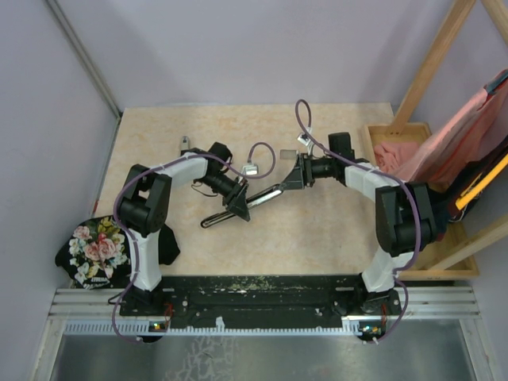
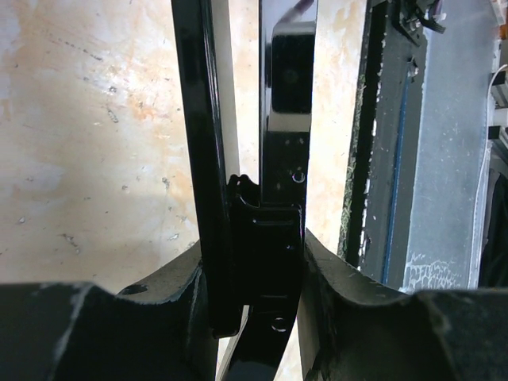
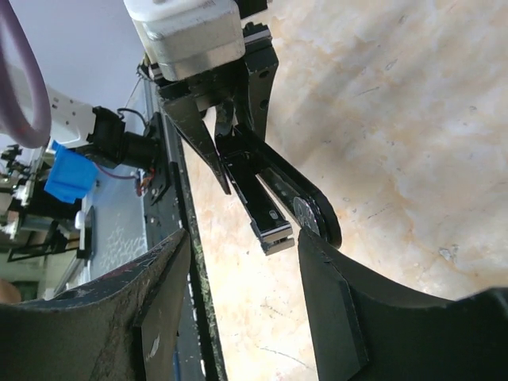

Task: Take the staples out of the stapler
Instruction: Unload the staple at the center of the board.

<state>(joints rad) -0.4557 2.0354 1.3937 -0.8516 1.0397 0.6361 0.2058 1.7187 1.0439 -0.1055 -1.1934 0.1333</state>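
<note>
Roughly midway, I judge: the left tool (image 2: 254, 266) pinches the opened stapler (image 1: 246, 202) at frame centre, the right tool (image 3: 242, 248) is spread around its tip, and grey staples (image 1: 283, 153) seemingly lie on the tabletop (image 1: 333, 230) just above; any still inside are hidden.

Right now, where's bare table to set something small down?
Free: the near strip between the stapler and the black base rail; also the far band along the back wall. Crowded: centre around the stapler, and the right edge by the wooden tray.
</note>
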